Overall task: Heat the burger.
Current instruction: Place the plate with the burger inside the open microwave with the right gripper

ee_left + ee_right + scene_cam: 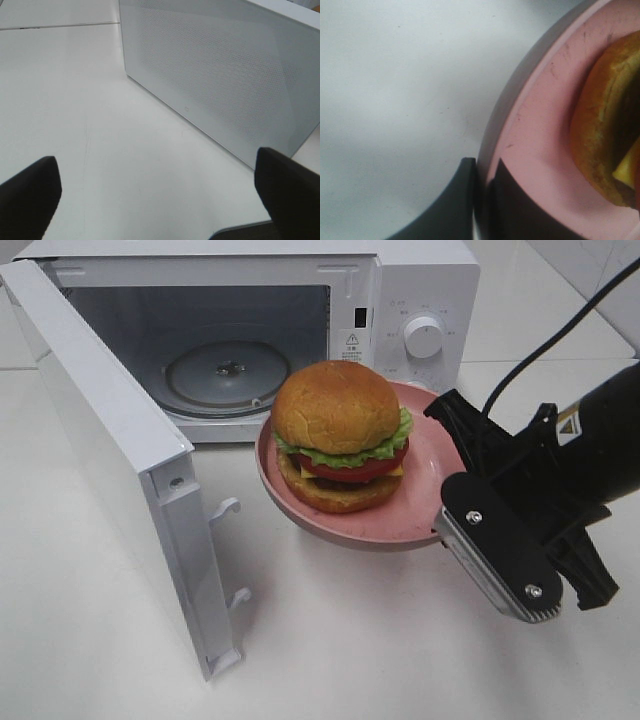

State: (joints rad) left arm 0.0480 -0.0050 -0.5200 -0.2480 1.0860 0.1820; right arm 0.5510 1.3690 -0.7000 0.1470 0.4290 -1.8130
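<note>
The burger (340,435), with golden bun, green lettuce, red tomato and yellow cheese, sits on a round pink plate (432,480). My right gripper (447,512) is shut on the plate's right rim and holds it above the table, just in front of the open microwave (420,300). In the right wrist view the fingers (465,200) pinch the plate's rim (530,130), with the burger's lower bun (600,125) beside them. My left gripper (160,200) is open and empty, and is out of the exterior high view.
The microwave door (100,440) swings out wide to the left, and its outer face fills the upper right of the left wrist view (225,75). The glass turntable (225,375) lies inside the cavity. The white table (350,640) extends in front.
</note>
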